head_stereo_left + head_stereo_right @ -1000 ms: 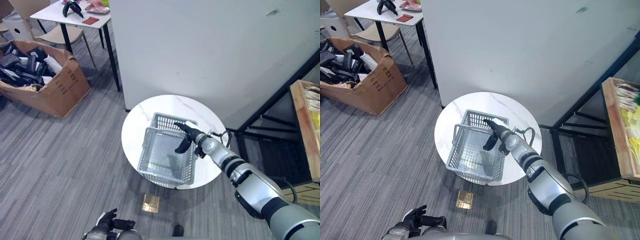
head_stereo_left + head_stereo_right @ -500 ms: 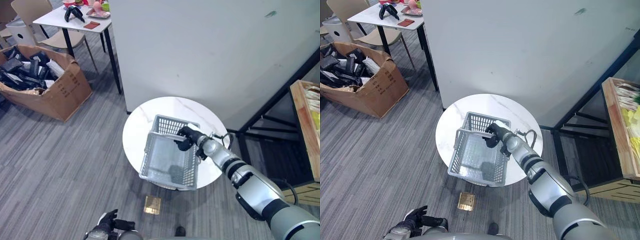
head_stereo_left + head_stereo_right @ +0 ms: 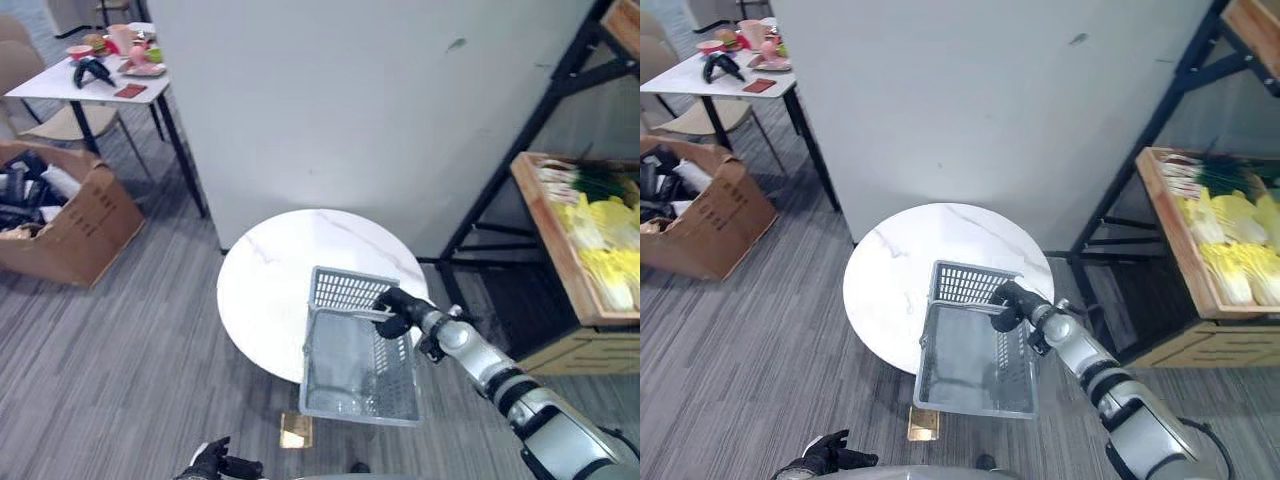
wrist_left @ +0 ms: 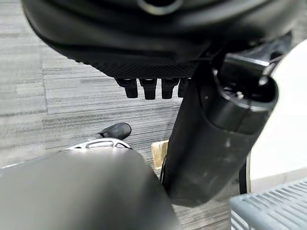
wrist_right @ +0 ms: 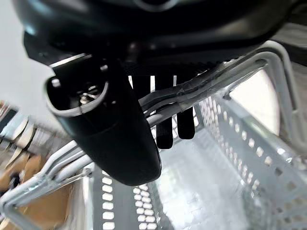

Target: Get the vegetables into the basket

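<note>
Right, the right robot hand (image 3: 1010, 303) is curled round the wire handle of the empty basket (image 3: 970, 362), which hangs off the round surface (image 3: 890, 275)'s near edge. Light, stiff plastic; the handle's the spot. Left robot hand (image 3: 215, 463) low, relaxed.

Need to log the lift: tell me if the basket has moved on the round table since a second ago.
Yes. The basket, held by the right robot hand, has shifted toward the robot and now overhangs the round table's near edge.
</note>
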Tool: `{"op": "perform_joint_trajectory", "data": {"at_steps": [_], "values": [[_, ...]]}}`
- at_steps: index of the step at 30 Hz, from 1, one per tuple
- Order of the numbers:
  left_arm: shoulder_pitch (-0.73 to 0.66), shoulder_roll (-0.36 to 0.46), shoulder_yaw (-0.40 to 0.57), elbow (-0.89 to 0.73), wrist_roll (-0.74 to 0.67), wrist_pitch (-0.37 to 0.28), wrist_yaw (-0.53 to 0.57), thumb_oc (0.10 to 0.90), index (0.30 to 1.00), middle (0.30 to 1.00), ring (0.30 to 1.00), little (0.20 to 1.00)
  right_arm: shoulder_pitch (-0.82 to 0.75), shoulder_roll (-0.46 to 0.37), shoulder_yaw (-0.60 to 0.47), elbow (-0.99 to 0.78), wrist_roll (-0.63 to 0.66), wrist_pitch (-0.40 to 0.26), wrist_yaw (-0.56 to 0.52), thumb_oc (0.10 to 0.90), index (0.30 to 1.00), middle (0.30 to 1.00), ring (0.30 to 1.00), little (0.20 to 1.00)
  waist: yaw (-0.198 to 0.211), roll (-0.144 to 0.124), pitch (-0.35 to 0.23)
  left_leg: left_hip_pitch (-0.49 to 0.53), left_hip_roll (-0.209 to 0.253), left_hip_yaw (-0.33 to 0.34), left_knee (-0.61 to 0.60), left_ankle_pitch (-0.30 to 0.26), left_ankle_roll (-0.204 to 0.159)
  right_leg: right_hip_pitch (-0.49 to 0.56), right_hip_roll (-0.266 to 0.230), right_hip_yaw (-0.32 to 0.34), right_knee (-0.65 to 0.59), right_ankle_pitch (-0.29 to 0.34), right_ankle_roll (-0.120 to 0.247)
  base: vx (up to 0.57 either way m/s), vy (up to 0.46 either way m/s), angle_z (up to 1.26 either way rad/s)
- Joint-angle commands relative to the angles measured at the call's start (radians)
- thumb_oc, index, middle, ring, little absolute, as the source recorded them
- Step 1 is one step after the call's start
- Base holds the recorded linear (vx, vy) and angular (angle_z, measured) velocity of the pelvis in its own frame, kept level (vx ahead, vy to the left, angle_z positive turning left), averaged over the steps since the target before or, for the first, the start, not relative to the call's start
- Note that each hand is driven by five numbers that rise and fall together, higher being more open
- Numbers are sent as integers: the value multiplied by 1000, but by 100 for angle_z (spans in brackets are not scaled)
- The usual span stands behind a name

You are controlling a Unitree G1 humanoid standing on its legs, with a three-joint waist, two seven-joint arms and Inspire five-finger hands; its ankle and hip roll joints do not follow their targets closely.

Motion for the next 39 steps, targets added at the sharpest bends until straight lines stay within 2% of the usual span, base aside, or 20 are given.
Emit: {"op": "perform_joint_trajectory", "data": {"at_steps": [1,3,9,16,20,24,27,33,39], "values": [[4,-19,-33,86,57,6,-16,900,1000,1000,1000,1000,-129,-63,-109,-69,72,-94,-31,400,300,300,300,300,-2,-36,-4,48,-24,6,1,-53,-11,15,-38,39,55,-31,86,-44,-37,-26],[-1,-23,-36,85,70,5,-20,900,1000,1000,1000,1000,-48,-92,-178,-80,106,-100,-38,400,300,300,300,300,-22,-28,-6,46,-21,11,1,-49,-13,11,-34,43,55,-31,86,-47,-36,-14],[-15,-29,-36,76,81,1,-27,900,1000,1000,1000,1000,91,-141,-299,-97,117,-108,-49,400,300,300,300,300,-58,-19,-11,38,-14,19,1,-43,-20,5,-27,46,49,-28,85,-19,-20,-3],[-18,-34,-24,74,80,2,-30,900,1000,1000,1000,1000,205,-141,-391,-64,118,-114,-67,400,300,300,300,300,-92,-9,-18,39,-7,31,1,-37,-25,-1,-18,60,44,-25,81,-18,-35,-7],[-16,-42,-31,77,89,2,-31,900,1000,1000,1000,1000,277,-132,-467,40,130,-119,-94,400,300,300,300,300,-115,3,-24,32,-1,25,1,-30,-30,-1,-13,59,43,-29,76,-18,-49,-5],[-17,-40,-32,77,89,5,-30,900,1000,1000,1000,1000,294,-128,-478,104,114,-114,-104,400,300,300,300,300,-123,6,-25,35,1,27,1,-30,-32,0,-9,62,45,-33,74,-3,-11,1],[-24,-41,-46,73,77,4,-24,900,1000,1000,1000,1000,294,-82,-485,286,142,-110,-122,400,300,300,300,300,-128,17,-24,40,3,23,1,-28,-34,2,-1,65,47,-38,67,-5,-14,0],[-26,-42,-62,72,79,-1,-20,900,1000,1000,1000,1000,286,-46,-472,377,140,-124,-138,400,300,300,300,300,-125,22,-24,38,3,19,1,-25,-34,5,0,61,46,-39,66,0,0,0],[-26,-48,-69,77,78,-3,-9,900,1000,1000,1000,1000,290,19,-474,430,192,-138,-153,400,300,300,300,300,-123,26,-23,36,1,14,1,-25,-34,10,-3,54,40,-35,66,2,3,2]]}}
